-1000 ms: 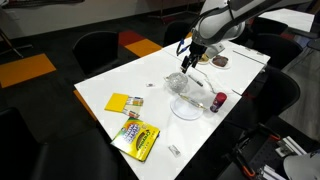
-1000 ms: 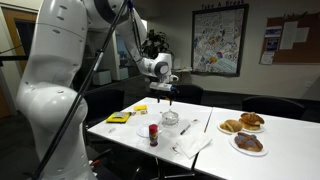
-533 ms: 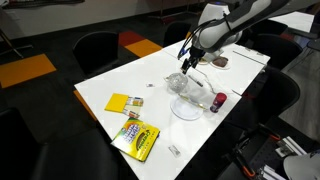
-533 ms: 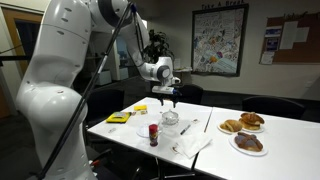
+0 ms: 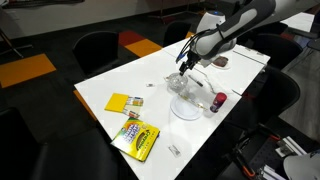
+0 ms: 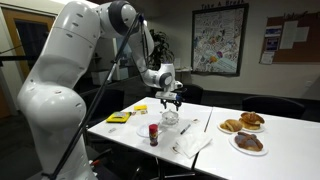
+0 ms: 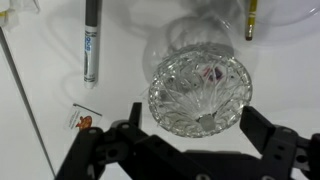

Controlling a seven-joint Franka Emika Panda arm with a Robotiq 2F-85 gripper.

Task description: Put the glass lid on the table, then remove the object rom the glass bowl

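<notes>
I had the pincer (image 7: 193, 118) spread wide, with one finger on each side of the glass lid (image 7: 200, 90). From the wrist view I could not tell if the fingers touched the glass. The lid lay directly under the pincer, on top of the glass bowl (image 5: 180, 86), which stood on the white surface (image 5: 110, 84). Where the lid ended and the bowl began I could not see clearly. Through the glass a small pink-red object (image 7: 210, 72) showed. In both exterior views the pincer hung just above the glass. Ahead of one finger a marker pen (image 7: 91, 40) lay on the surface, and a small wrapper (image 7: 80, 120) lay just beside that finger. A pencil (image 7: 251, 18) lay ahead of the other finger. In an exterior view a whitish plate (image 5: 186, 109) stood just beside the glass bowl, near the pincer.
</notes>
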